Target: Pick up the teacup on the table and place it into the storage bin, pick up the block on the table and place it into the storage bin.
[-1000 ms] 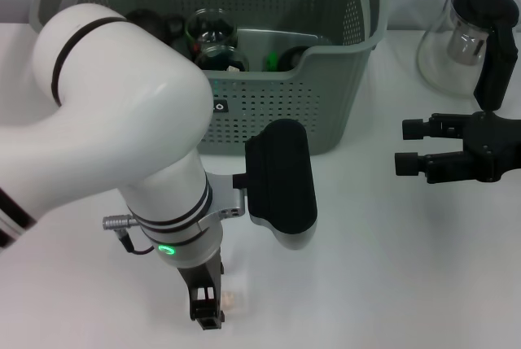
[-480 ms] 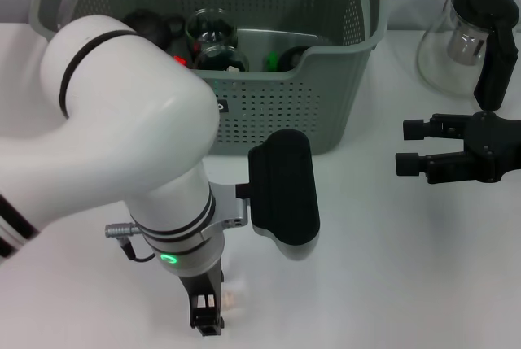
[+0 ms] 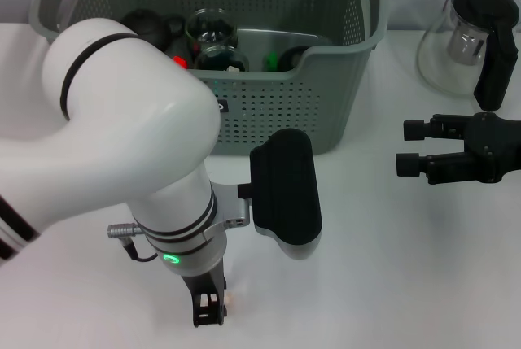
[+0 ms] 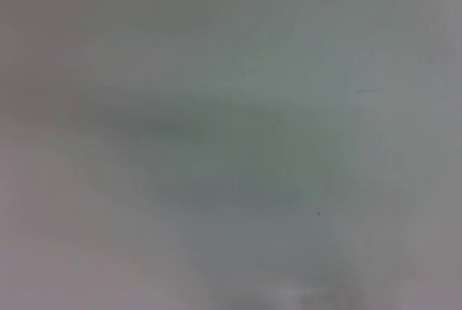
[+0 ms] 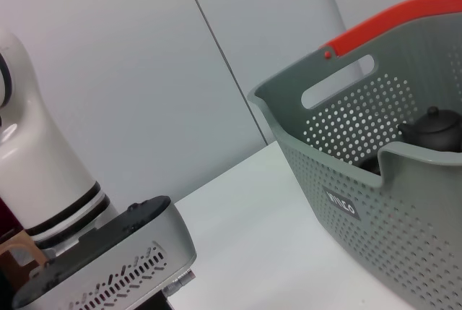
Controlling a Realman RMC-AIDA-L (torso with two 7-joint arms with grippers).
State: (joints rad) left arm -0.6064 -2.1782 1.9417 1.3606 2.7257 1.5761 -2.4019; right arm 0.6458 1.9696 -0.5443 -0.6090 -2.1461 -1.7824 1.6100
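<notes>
Left claw (image 3: 208,313) lowered onto block (image 3: 227,303), grip unclear; right claw (image 3: 411,147) parted.

The grey-green perforated storage bin (image 3: 269,113) stands upright on the table, a small pale block (image 3: 230,302) well before it.

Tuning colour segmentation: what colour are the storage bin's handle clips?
Orange-red, on the grey-green perforated storage bin; the handle clip shows best in the right wrist view.

bin (image 3: 326,113): grey-green, dotted with holes, orange clips
my arm (image 3: 122,146): white, black bands
desk (image 3: 407,268): white
</notes>
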